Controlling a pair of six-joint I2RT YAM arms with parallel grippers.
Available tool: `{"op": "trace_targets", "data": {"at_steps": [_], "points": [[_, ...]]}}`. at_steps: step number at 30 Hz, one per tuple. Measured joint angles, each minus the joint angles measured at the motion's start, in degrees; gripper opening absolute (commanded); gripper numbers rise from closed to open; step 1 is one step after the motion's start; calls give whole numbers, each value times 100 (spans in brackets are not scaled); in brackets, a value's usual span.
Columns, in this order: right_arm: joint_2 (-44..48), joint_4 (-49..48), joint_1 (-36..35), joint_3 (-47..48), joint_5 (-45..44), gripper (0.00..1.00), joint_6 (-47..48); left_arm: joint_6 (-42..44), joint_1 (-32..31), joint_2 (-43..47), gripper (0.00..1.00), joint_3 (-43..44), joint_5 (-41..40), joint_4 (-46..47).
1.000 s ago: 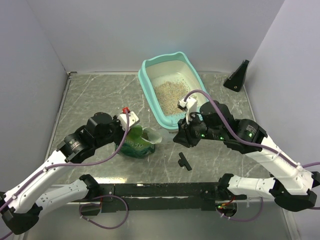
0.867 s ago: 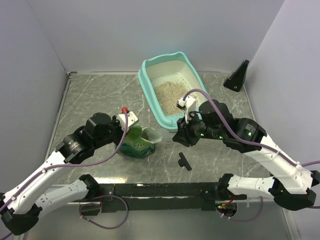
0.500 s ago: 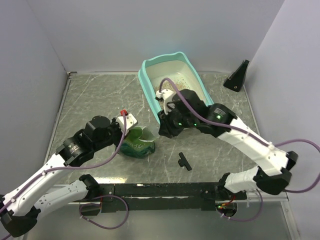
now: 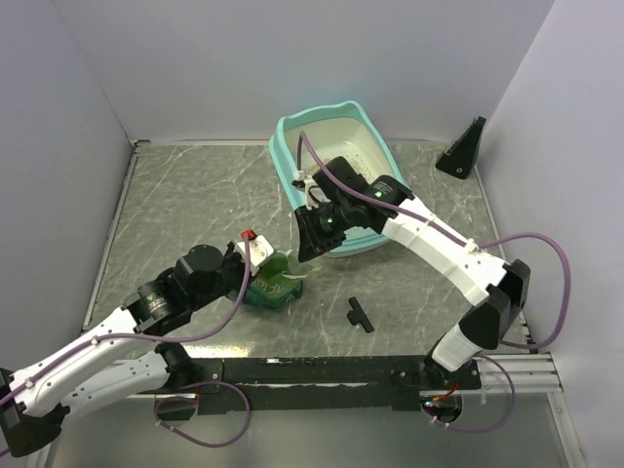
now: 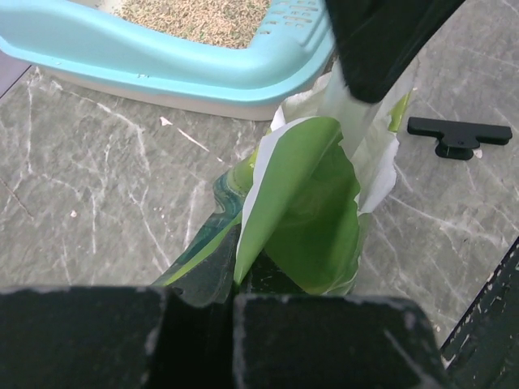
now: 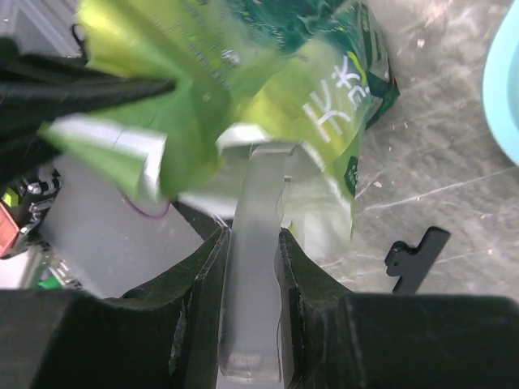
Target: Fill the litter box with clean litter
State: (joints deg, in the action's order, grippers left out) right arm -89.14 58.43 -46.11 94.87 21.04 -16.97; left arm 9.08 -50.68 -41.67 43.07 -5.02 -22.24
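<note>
The teal-rimmed, cream plastic litter box (image 4: 283, 161) sits by the table's (image 4: 175, 195) far edge, a little right of the middle, with a patch of tan, grainy clean litter (image 5: 195, 12) already in its pan. Nearer the front edge, the left gripper (image 5: 201, 300) is clenched on the lip of the glossy green bag (image 4: 271, 288), propping its mouth open. The right gripper (image 6: 250, 243) grasps the handle of a clear plastic scoop (image 6: 255, 186) that pokes down into that mouth. I can't see how much is on the scoop. To my eye, the bag should be held taut and the scoop dug deep, lifted level, carried over the near rim and tipped onto bare pan. A black clip (image 4: 359, 314) lies just beside the path.
</note>
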Motion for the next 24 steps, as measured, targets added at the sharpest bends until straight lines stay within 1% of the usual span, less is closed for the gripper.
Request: {"op": "trace_targets", "data": {"at_steps": [4, 9, 14, 24], "points": [[-271, -17, 118, -70, 103, 0, -129, -105, -96, -15, 1, -173, -164, 299], [-247, -557, 302, -629, 378, 0, -396, -201, -129, 232, 1, -455, -293, 621], [-188, -1580, 439, -1534, 879, 0, -850, -278, -133, 472, 1, -647, -341, 804], [96, -3558, 686, -3027, 1727, 0, -1637, -278, -155, 472, 1, -796, -393, 1014]]}}
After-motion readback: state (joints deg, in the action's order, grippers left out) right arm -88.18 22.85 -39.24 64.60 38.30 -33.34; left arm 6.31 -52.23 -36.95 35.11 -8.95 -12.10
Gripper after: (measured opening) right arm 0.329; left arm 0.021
